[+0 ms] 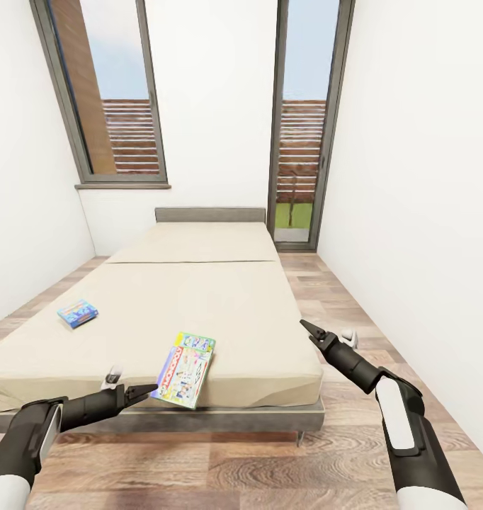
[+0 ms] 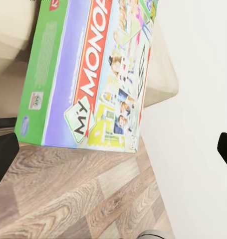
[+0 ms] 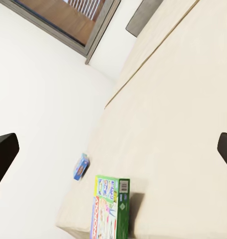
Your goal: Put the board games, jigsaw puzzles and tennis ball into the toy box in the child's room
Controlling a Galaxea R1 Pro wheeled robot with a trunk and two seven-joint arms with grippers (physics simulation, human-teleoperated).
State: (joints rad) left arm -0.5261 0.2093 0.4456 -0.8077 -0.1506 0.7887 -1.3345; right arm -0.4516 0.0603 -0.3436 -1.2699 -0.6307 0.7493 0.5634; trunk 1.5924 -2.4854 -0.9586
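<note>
Reaching fwd at the near edge of the bed, the left gripper is seen in the head view w/ its tip just beside the Monopoly box; contact can't be told. In the left wrist view the fingers are spread wide, nothing between them, and the box is seen ahead of them, overhanging the mattress edge above the wood floor. The Monopoly box lies at the near edge of the bed, tilted, one corner past the edge. The right gripper is held near the bed's near right corner, over the floor, apart from both boxes; in the right wrist view its fingers are also spread, grasping nothing. Further back, near the bed's left edge, a small light-blue board game is laid flat. At the far end a grey headboard is set against the white wall, w/ a window to the left and a glass door to the right.
</note>
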